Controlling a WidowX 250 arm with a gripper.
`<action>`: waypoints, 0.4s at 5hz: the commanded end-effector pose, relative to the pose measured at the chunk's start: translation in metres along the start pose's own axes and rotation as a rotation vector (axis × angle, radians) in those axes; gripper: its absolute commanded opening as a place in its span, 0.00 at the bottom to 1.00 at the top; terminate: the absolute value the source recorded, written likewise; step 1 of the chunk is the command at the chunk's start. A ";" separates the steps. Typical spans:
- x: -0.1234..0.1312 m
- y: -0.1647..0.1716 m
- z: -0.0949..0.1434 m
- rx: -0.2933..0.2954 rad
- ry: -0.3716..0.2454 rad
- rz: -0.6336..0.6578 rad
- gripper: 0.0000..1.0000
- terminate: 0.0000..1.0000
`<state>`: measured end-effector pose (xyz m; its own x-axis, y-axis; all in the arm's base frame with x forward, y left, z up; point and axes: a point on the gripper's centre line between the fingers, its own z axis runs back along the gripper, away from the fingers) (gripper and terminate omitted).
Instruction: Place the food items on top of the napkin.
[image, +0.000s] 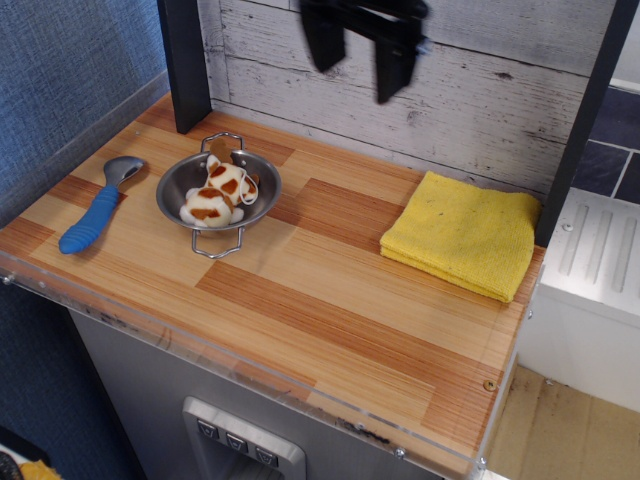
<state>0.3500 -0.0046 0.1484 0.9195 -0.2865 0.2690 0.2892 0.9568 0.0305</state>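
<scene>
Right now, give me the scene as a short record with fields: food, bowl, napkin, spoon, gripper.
food items: in the steel bowl, none on the napkin
steel bowl: left part of the counter, upright
napkin: folded, right side of the counter, nothing on it
spoon: left of the bowl, apart from it
gripper: high above the counter's back edge, jaws apart, holding nothing

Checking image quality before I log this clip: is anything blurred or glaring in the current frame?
In the observation.image view, the gripper at the top is smeared by motion blur, its edges soft; its jaws stand apart. The food items, steel bowl, spoon and napkin are sharp. Lighting is even, shadows soft, with only mild sheen on the bowl rim.
</scene>
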 end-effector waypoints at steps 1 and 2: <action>-0.030 0.057 0.007 0.052 -0.040 0.243 1.00 0.00; -0.048 0.066 -0.011 0.077 -0.016 0.318 1.00 0.00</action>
<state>0.3328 0.0720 0.1157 0.9649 0.0296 0.2608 -0.0324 0.9995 0.0066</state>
